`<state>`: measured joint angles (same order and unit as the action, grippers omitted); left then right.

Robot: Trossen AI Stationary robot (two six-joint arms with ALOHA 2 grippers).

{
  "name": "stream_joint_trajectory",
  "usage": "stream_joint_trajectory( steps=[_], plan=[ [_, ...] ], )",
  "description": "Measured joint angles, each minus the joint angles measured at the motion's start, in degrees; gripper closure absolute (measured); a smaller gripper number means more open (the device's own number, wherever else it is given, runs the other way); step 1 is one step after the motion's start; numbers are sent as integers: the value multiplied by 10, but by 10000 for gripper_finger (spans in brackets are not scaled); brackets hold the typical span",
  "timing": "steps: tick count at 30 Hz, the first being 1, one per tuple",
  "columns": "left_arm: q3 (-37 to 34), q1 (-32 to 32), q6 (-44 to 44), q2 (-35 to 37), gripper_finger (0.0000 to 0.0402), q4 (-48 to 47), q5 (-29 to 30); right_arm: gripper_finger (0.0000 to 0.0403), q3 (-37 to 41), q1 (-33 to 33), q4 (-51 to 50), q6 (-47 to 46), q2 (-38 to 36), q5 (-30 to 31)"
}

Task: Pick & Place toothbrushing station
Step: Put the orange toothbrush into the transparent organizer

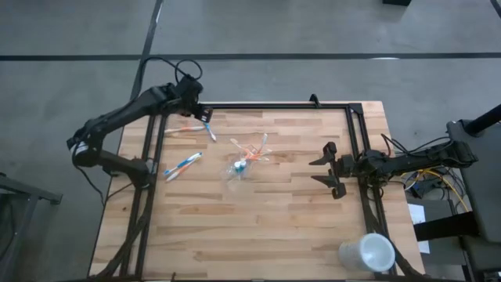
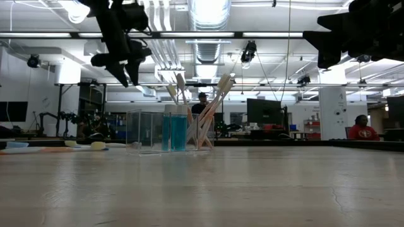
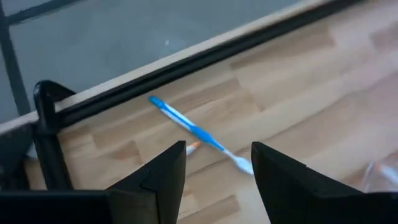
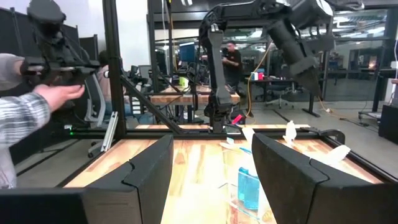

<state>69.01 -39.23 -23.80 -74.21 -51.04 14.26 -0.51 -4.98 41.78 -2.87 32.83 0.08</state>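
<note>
Wooden table (image 1: 258, 219): clear cup (image 1: 239, 167) w/ blue tube and brushes at centre, between both arms. Left gripper (image 3: 214, 171) hovering at far-left corner, fingers apart, empty, directly above blue toothbrush (image 3: 198, 133). Right gripper (image 1: 327, 169) near right edge, open, empty, well apart from cup. Another brush (image 1: 182, 164) near left edge.

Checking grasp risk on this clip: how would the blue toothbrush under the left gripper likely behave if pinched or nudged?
The blue toothbrush looks thin and lies flat on the table, so the left gripper, open above it, probably has little height to pinch. It looks light, so a nudge would likely slide or spin it. Its handle looks smooth, so it might slip.
</note>
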Motion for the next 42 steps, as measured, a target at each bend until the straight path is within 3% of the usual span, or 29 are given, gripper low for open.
stream_joint_trajectory(
  steps=[5,12,21,33,42],
  plan=[
    [-1,-15,136,-19,216,1,-30,188,0,0,0,0,0,0],
    [-29,-56,109,-65,216,-45,-29,188,0,0,0,0,-1,0],
    [-59,-83,209,-133,216,-59,-3,188,0,0,0,0,0,0],
    [-100,-126,360,-185,216,11,30,188,0,0,0,-1,0,0],
    [-149,-134,382,-192,216,75,32,188,0,0,0,-1,0,0]
  ],
)
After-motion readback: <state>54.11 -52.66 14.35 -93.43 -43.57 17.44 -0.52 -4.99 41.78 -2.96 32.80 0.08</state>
